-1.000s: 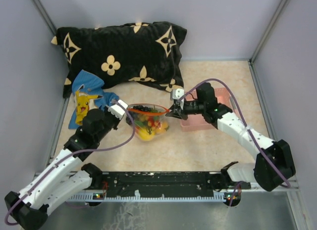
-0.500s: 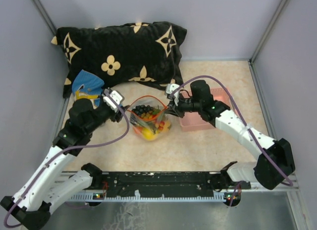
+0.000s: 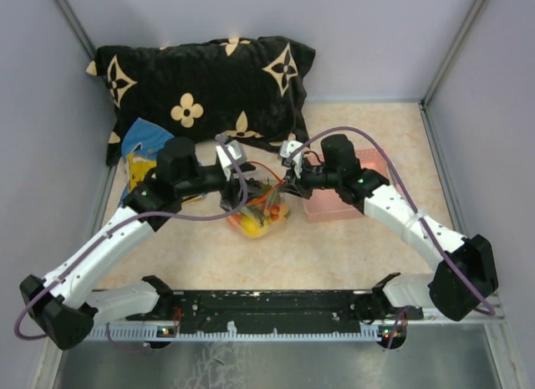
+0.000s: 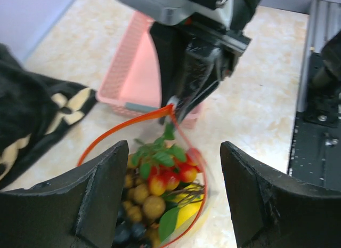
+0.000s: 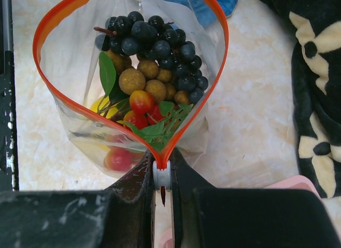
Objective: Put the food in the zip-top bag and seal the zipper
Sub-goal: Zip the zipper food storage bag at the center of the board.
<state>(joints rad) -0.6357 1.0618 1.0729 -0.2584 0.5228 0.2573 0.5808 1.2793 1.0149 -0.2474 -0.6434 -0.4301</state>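
Being pinched by the right gripper (image 5: 161, 174) is the end of the zipper (image 5: 226, 42); the bag (image 5: 64, 82), food (image 5: 152, 66) inside, is sitting by the basket (image 4: 133, 72). The left gripper (image 4: 175, 152), wide open and empty, is being swung from the bag's left edge over its mouth, likely for sealing.

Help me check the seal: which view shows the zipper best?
Right wrist: the zipper forms a wide open loop, one end pinched by the right gripper. Left wrist shows part of it; top external shows it tiny.
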